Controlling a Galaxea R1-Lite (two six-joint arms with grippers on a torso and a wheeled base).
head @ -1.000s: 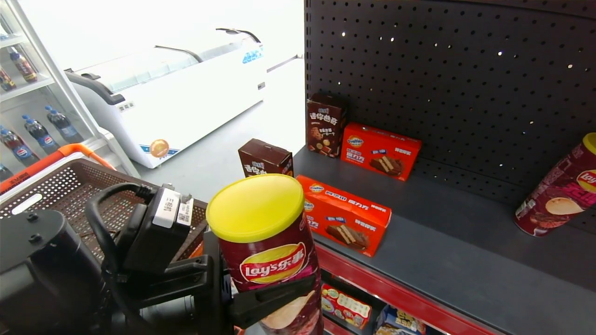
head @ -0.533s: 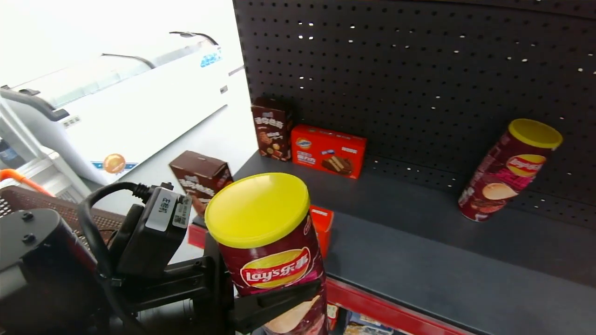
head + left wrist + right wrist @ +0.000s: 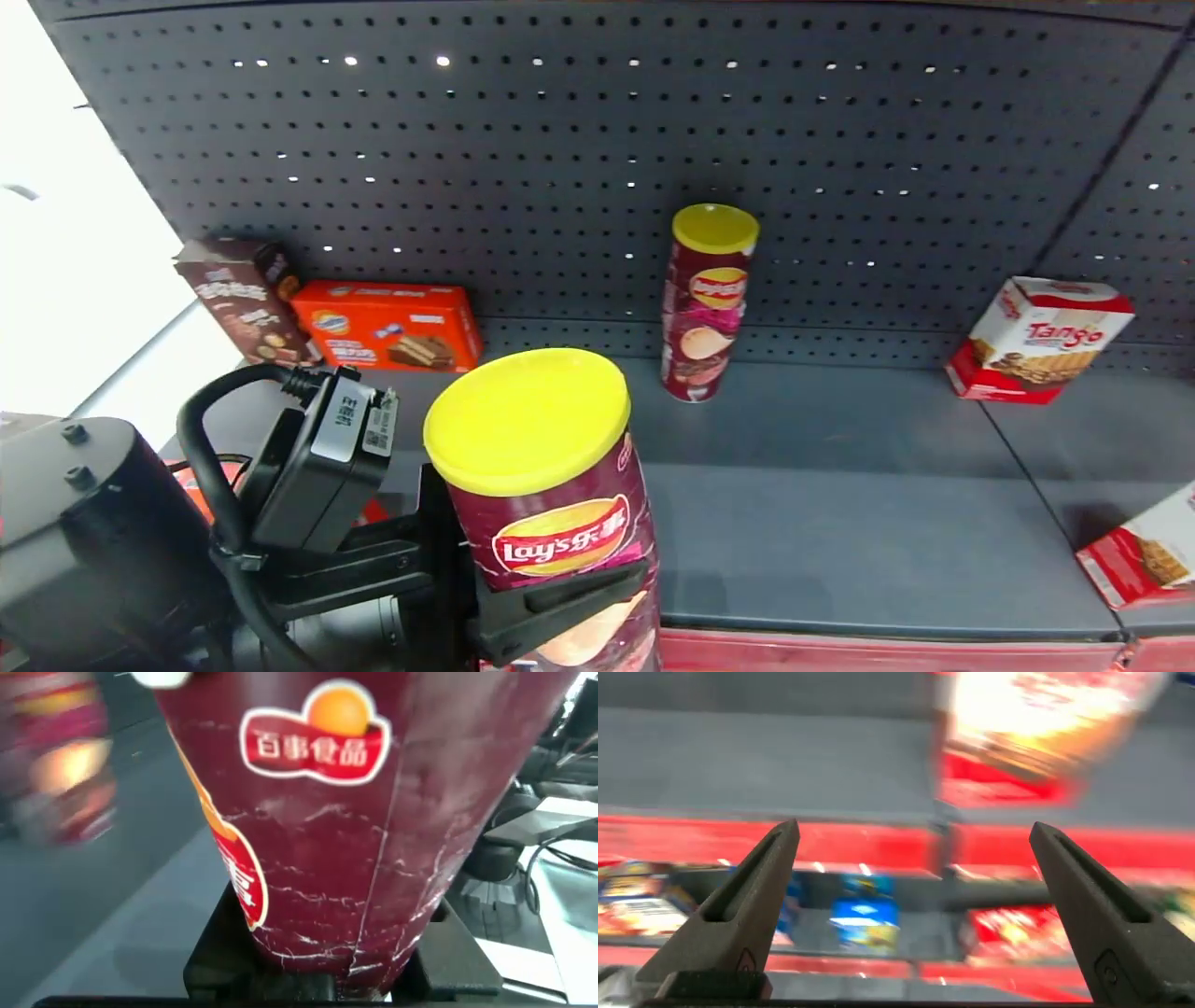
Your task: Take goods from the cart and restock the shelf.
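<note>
A maroon chip can [image 3: 546, 495] with a yellow lid stands upright in my left gripper [image 3: 523, 597], which is shut on its lower body, low and in front of the grey shelf [image 3: 840, 504]. The left wrist view has the same can [image 3: 355, 812] close up, clamped between the jaws of the gripper [image 3: 346, 971]. A second, matching chip can [image 3: 705, 299] stands upright on the shelf against the back wall. My right gripper [image 3: 915, 915] is open with nothing between its fingers, facing the shelf's red front edge [image 3: 878, 845].
A brown box [image 3: 245, 299] and an orange box [image 3: 392, 327] sit at the shelf's back left. A red and white wafer box [image 3: 1036, 341] leans at the back right, another box [image 3: 1144, 560] lies at the front right. Perforated panel [image 3: 560, 140] closes the back.
The head camera has swung right along the shelf, so the cart and freezer have left the picture and the boxes sit further left. The can stays in my left gripper.
</note>
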